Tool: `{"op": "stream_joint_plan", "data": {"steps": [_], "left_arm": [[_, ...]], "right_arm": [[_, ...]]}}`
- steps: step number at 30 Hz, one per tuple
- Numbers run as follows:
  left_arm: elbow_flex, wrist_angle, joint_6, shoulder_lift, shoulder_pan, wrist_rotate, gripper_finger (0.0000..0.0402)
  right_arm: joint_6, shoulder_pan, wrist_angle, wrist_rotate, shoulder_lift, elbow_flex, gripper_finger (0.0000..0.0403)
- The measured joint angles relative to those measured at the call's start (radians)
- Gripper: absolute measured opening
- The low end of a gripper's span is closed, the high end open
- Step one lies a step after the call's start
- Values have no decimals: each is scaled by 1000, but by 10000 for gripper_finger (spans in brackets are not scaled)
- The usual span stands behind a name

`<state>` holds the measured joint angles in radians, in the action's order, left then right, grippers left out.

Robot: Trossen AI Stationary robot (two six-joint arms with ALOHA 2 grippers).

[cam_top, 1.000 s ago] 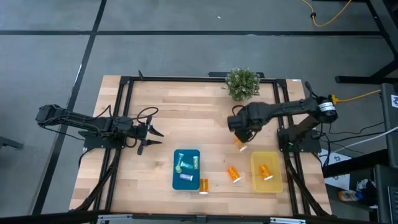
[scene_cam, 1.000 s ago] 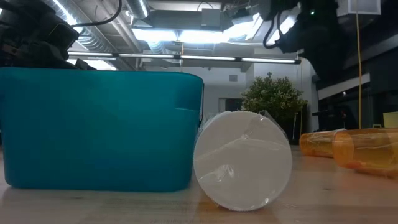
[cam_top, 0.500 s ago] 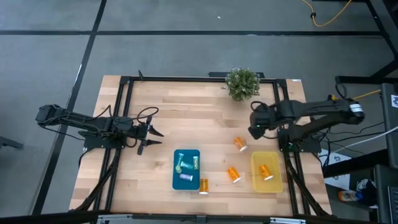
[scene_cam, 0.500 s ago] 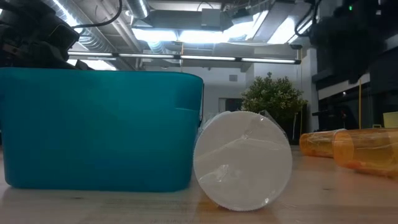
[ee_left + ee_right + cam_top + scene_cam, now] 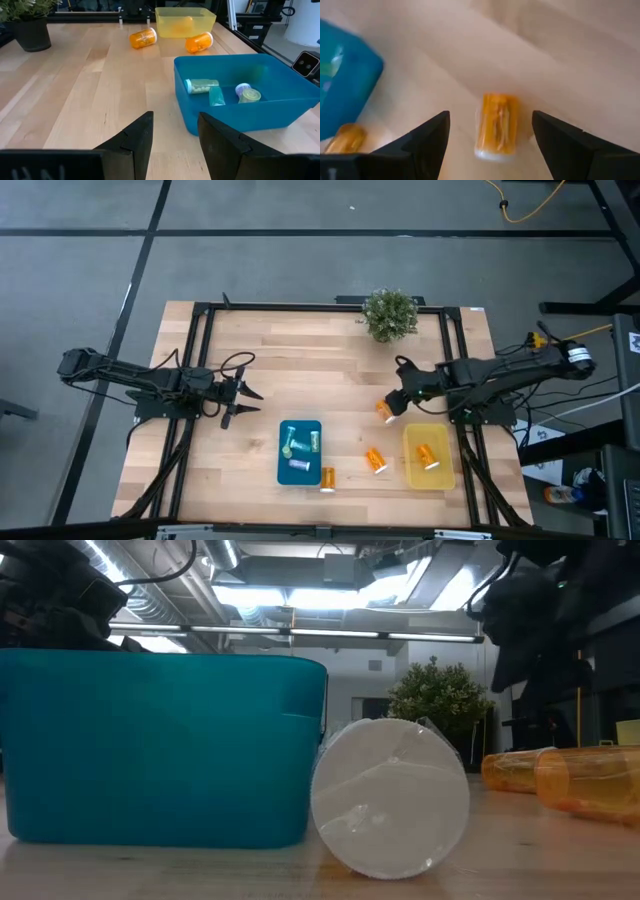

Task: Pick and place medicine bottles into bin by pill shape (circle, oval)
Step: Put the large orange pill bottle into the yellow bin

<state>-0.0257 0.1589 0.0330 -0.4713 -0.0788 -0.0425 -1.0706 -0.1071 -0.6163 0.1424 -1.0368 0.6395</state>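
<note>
An orange bottle with a white cap [image 5: 385, 412] lies on its side on the wood table, left of the yellow bin [image 5: 444, 470]. My right gripper [image 5: 393, 401] is open just above it. In the right wrist view its fingers stand on either side of the bottle [image 5: 497, 127] without touching it. Two more orange bottles [image 5: 375, 460] [image 5: 328, 477] lie between the bins. The yellow bin holds one orange bottle [image 5: 427, 455]. The blue bin [image 5: 283, 450] holds green, teal and purple bottles [image 5: 202, 86]. My left gripper [image 5: 245, 408] is open and empty at the table's left.
A potted green plant [image 5: 390, 313] stands at the table's far edge. In the low view the blue bin's wall [image 5: 160, 740] and a lying bottle's white cap [image 5: 390, 795] fill the near ground. Black frame rails [image 5: 195, 370] run along both table sides.
My right gripper has swung toward the table's right edge, then come back and down toward the orange bottle left of the yellow bin. The bottle has stayed where it was.
</note>
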Motion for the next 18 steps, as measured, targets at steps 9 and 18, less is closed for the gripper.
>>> {"op": "stream_joint_plan", "data": {"steps": [9, 18], "left_arm": [[0, -3, 0, 0, 0, 0, 147], [0, -13, -18, 0, 0, 0, 147]], "right_arm": [[32, 19, 5, 19, -180, 63, 284], [30, -29, 30, -61, -298, 66, 284]]}}
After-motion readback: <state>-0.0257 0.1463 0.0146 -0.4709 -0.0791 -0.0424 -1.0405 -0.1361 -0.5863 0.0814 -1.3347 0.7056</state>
